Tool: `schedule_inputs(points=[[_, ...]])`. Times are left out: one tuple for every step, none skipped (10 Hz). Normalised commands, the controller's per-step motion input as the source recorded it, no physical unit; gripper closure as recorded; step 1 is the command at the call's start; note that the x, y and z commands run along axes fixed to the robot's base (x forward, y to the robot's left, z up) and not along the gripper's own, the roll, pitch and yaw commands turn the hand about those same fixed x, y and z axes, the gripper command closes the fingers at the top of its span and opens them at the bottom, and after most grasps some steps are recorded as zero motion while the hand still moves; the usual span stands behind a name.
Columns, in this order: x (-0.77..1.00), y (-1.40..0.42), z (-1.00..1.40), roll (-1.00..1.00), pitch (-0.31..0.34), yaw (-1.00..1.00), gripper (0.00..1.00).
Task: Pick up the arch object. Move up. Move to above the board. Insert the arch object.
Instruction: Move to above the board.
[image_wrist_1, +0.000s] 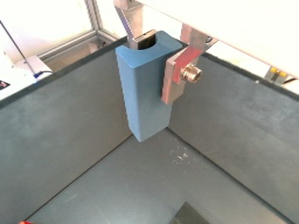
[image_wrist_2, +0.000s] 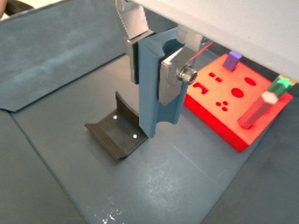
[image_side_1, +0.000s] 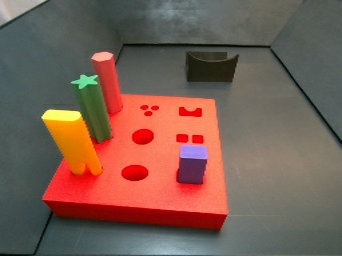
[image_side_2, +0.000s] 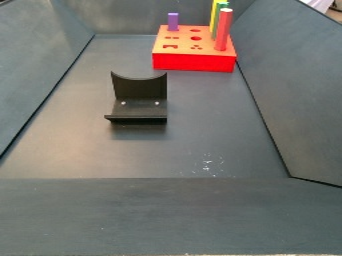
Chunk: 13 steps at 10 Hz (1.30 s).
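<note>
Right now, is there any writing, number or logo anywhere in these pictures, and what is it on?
None: no word, number, label or logo can be read in any view.
The board bears only cut-out shapes and coloured pegs, no print.
The fixture shows only small pale dots, likely screws.
The arch object is plain blue; the hand is shut on it, clear of the floor, and bears no marking.

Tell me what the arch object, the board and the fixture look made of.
Arch object, shut in the tool above the floor: likely matte plastic, flat slate-blue with crisp edges. Board: uniform matte red, plastic or painted wood. Fixture: dark, faintly sheened plate with bright screw heads, probably metal or hard plastic.
</note>
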Motion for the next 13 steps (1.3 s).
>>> schedule_inputs(points=[[0.03, 0.00, 0.58, -0.01, 0.092, 0.03, 1.00], [0.02, 0.00, 0.37, -0.01, 0.091, 0.03, 1.00], [0.02, 0.00, 0.21, -0.01, 0.092, 0.03, 1.00], [0.04, -1.00, -0.13, 0.10, -0.004, -0.15, 1.00], [0.04, -1.00, -0.14, 0.11, -0.018, -0.15, 1.00], [0.03, -1.00, -0.14, 0.11, -0.055, -0.07, 1.00], [0.03, -1.00, -0.14, 0.05, -0.074, -0.04, 1.00], [0.03, -1.00, -0.14, 0.03, -0.081, -0.02, 1.00], [0.03, -1.00, -0.14, 0.01, -0.072, -0.01, 1.00], [0.02, -1.00, -0.14, 0.00, -0.063, 0.00, 1.00], [0.03, -1.00, -0.14, 0.00, -0.048, 0.01, 1.00], [0.03, -1.00, -0.15, -0.01, -0.018, 0.01, 1.00], [0.04, -1.00, -0.15, 0.00, -0.007, 0.01, 1.00]])
